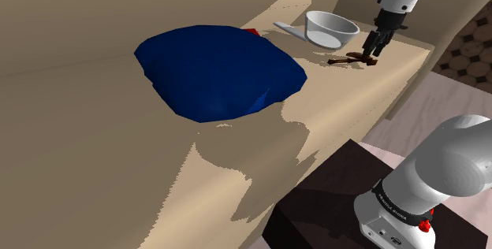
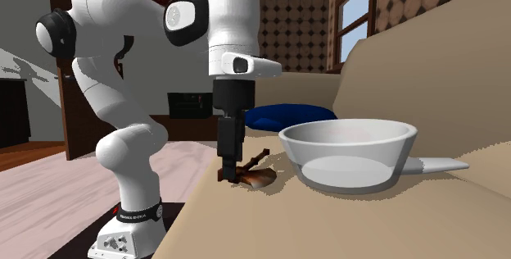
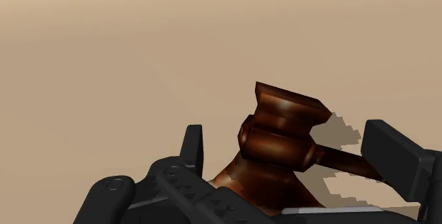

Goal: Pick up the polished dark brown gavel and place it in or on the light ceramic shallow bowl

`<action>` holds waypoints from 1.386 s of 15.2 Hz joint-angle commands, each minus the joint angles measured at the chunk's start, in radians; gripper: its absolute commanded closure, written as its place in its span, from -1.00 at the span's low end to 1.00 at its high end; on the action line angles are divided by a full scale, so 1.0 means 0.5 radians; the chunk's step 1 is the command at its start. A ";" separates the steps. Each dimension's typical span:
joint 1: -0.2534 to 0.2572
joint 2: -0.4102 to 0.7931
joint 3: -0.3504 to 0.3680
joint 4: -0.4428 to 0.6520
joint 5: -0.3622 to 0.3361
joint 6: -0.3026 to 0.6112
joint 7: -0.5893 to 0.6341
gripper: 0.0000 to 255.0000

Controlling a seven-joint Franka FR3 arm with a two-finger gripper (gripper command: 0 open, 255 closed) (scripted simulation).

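The all-black two-finger gripper [image 1: 375, 46] is hanging nearly upright over the polished dark brown gavel [image 1: 347, 59], at the upper right of the shoulder view. The gavel is lying on its side on the tan couch-like surface [image 1: 95, 169], just beside the white shallow bowl with a side handle [image 1: 319, 39], which is sitting further up the frame.

In the wrist view the fingers [image 3: 193, 152] are standing apart, one on each side of the gavel [image 3: 283, 127]. A strip of tan surface is showing between the head and the nearer finger, so nothing is being clamped. The handle is running out from the head toward the other finger, and contact there cannot be judged.

In the second exterior view the gripper [image 2: 228, 170] is reaching down to surface level at the centre of the frame, its tips alongside the gavel [image 2: 254, 175]. The low stance is probably putting the tips level with the head, the thickest part, before closing.

The bowl [image 2: 344, 147] is standing upright at centre right, its mouth open upward and its handle pointing away from the gripper. The transfer therefore looks short: lift, cross the rim, release.

The dark blue cushion [image 1: 217, 70] is lying apart from the gavel, at the centre of the shoulder view, and should not be obstructing the path
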 commanded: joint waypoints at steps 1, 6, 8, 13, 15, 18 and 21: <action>0.000 0.000 0.000 -0.002 0.000 0.002 0.001 -1.00; 0.000 0.000 0.000 -0.001 0.000 0.001 0.000 1.00; 0.000 0.000 0.000 -0.001 0.000 0.001 0.000 1.00; 0.000 0.000 0.000 -0.002 0.000 0.002 0.001 1.00; 0.003 -0.005 0.011 0.047 0.006 -0.052 -0.002 1.00; 0.007 -0.009 0.026 0.124 0.016 -0.133 -0.006 1.00; 0.012 -0.008 0.040 0.204 0.027 -0.212 -0.011 1.00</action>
